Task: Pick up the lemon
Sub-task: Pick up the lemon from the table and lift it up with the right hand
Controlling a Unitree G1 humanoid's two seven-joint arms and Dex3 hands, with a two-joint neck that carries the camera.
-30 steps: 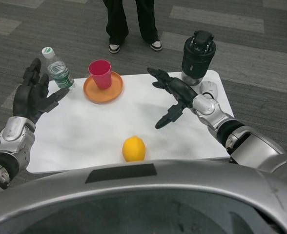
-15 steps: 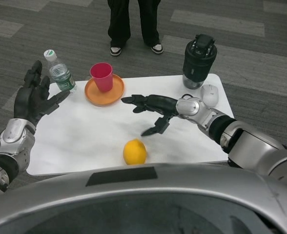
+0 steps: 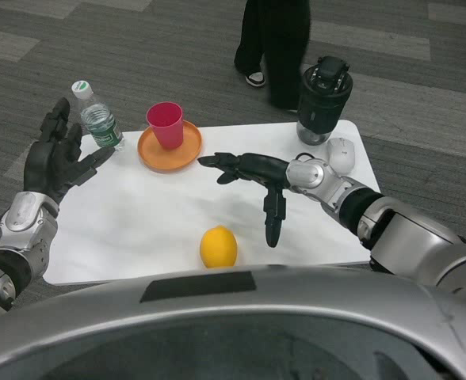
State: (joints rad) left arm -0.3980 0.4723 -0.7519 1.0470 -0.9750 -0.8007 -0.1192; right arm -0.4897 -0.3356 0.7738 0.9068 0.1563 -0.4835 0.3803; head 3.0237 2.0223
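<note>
Lemon (image 3: 218, 247) on white table (image 3: 138, 229), near front edge, not grasped. R hand (image 3: 253, 178) released, fingers spread above table, just right of lemon. L hand (image 3: 55, 158) released, raised at left edge

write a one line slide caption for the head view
Open right hand reaches over the white table toward the lemon; left hand waits open.
</note>
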